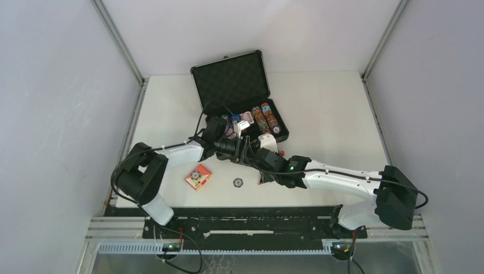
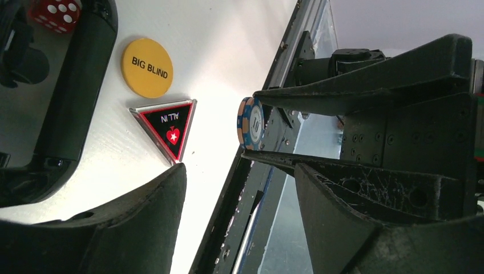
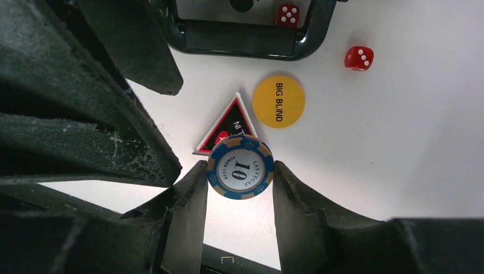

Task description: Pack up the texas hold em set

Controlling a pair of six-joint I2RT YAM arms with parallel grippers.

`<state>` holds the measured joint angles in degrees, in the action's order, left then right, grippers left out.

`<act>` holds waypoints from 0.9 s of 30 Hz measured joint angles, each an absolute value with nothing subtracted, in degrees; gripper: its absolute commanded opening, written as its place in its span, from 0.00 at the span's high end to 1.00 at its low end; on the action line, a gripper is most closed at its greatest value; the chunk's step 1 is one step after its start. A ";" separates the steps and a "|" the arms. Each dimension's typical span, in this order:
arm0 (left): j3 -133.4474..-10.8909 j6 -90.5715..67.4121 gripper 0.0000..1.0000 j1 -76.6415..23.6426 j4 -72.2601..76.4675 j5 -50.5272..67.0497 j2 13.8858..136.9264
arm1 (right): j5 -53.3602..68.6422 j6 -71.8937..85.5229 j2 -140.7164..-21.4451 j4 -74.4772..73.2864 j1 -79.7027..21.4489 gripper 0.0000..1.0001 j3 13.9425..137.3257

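The right tool [image 3: 240, 178] clamps the poker chip [image 3: 240, 166] by its rim, edge toward the left tool [image 2: 240, 173], which gapes empty just beside it; the briefcase [image 1: 231, 80] lies beyond both.

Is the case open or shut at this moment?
Open: the case lid is swung back showing its foam lining, and chip rows sit exposed in the base.
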<state>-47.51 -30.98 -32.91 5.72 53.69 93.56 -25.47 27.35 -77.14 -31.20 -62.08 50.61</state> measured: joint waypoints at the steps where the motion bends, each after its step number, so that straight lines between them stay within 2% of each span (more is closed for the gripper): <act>1: -47.86 -31.00 0.27 -32.99 5.58 53.82 93.97 | -25.54 27.27 -77.12 -31.33 -62.08 0.57 50.54; 14: -50.61 -31.14 0.29 -34.85 5.48 54.50 97.19 | -24.71 27.00 -77.10 -31.11 -63.07 0.57 50.35; 27: -52.42 -31.27 0.37 -36.77 5.78 55.75 99.79 | -23.83 26.65 -76.82 -31.24 -63.16 0.57 50.30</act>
